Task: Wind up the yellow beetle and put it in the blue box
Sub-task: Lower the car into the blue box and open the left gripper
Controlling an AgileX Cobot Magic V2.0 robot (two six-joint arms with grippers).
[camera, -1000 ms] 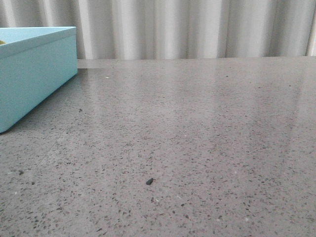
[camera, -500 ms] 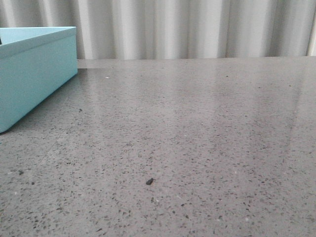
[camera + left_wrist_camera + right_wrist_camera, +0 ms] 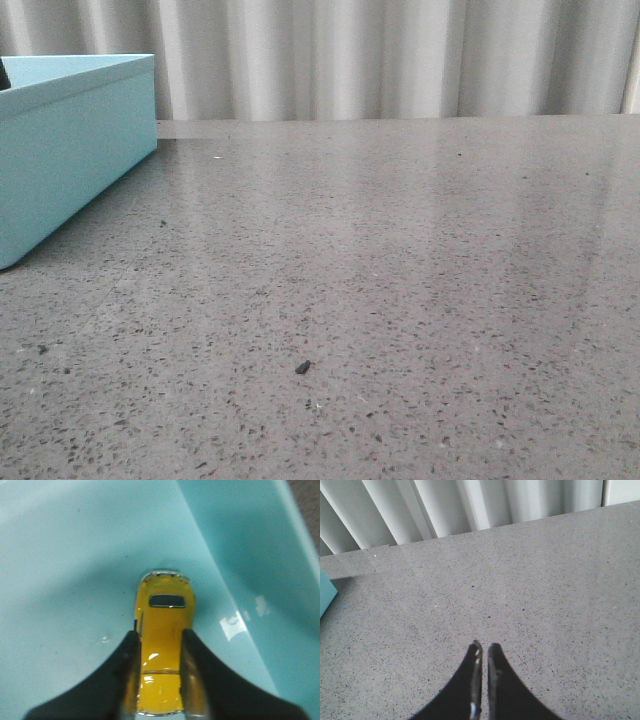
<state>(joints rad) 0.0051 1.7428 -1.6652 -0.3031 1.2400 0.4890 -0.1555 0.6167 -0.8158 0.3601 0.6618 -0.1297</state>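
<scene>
You have the box [image 3: 75, 150] at the desk's [image 3: 400, 280] far left edge, the toy car [image 3: 162, 650] inside it on the floor.

The place looked like a plain lab or test room: a bare grey speckled stone-like tabletop [image 3: 400, 300] stood before a pale pleated curtain [image 3: 400, 60], with only a blue box [image 3: 70, 150] on it.
</scene>
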